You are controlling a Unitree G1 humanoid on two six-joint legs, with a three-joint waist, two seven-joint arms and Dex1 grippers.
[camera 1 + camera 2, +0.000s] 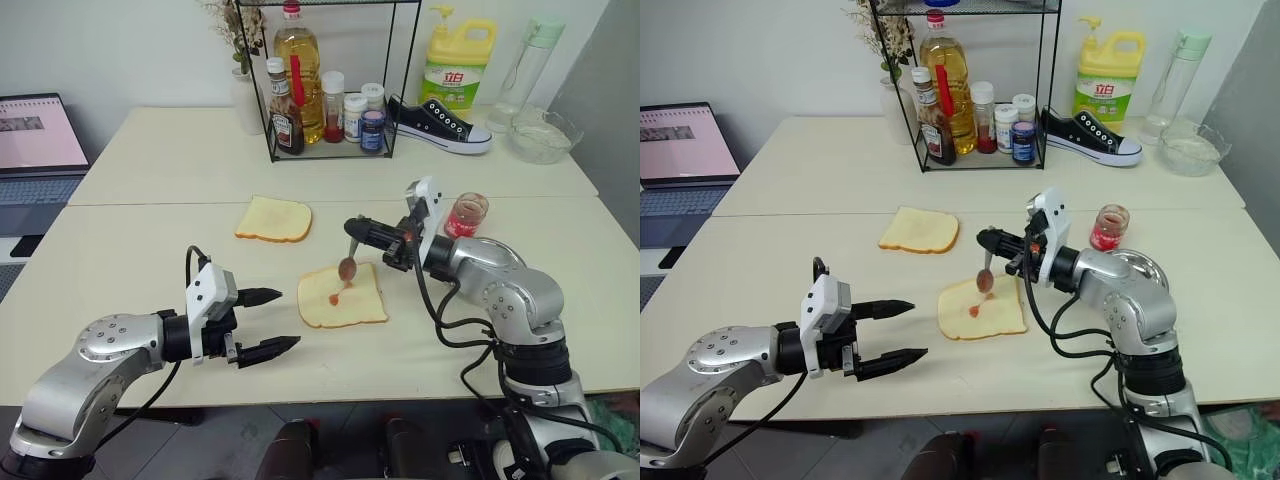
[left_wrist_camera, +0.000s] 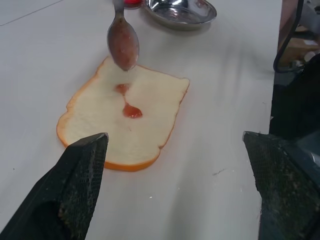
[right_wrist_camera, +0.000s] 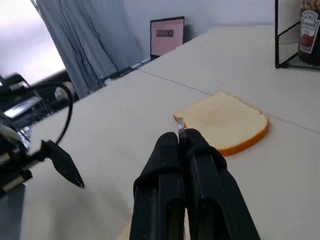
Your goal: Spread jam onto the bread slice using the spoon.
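Clamping the spoon [image 1: 349,262] by its handle, the right hand [image 1: 357,228] is holding it handle-up, so its jam-coated bowl is hanging just above the far edge of the bread slice [image 1: 343,297], which is lying near the front edge of the worktop [image 1: 150,240]. Two small dabs of jam [image 2: 132,111] are sitting unspread at the slice's middle, below and nearer than the bowl. The left hand [image 1: 268,322], fingers wide apart and empty, is waiting left of the slice. Judging by this, the right hand is nearer, and lowering the bowl onto the dabs looks like the next need.
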